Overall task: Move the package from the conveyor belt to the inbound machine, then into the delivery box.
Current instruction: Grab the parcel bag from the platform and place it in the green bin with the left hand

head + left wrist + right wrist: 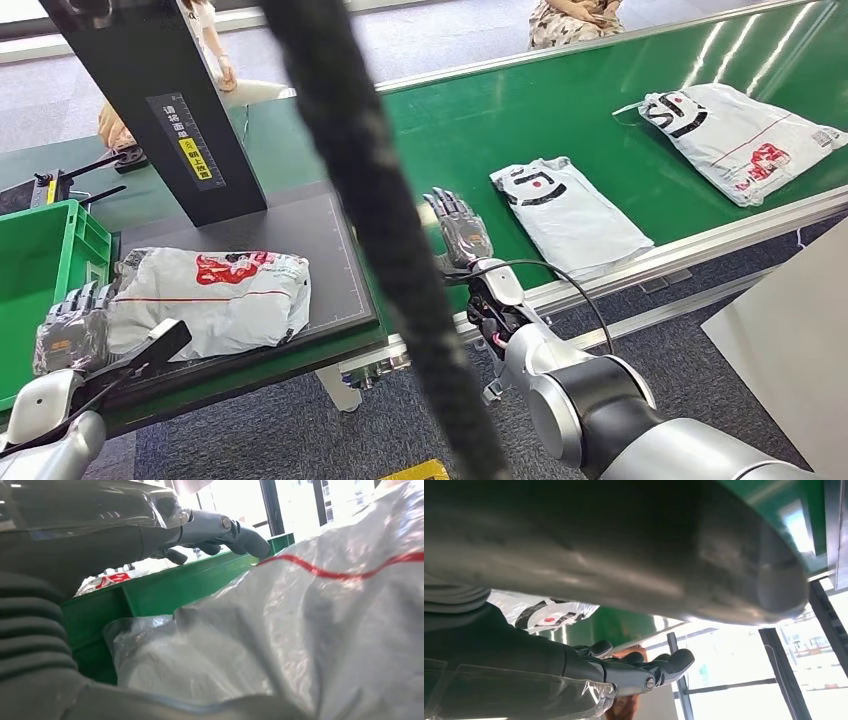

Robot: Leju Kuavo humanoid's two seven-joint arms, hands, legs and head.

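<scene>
Head view shows the package (215, 298) lying on the black inbound machine platform (320, 240), the left hand (72, 325) resting released at its edge beside the green delivery box (50, 250), so it should grasp the bag's near end firmly before lifting.

There were 3 white plastic mailer packages: 1 crumpled one with red print (210, 297) at 9 o'clock on the 1 black flat scanner platform (315, 240), and 2 with black print on the 1 green conveyor belt (560, 110), at 3 o'clock (570, 215) and at 2 o'clock (735, 135). There was 1 green plastic crate (45, 250) at 9 o'clock. 2 robot hands showed, left (72, 330) and right (460, 228).
</scene>
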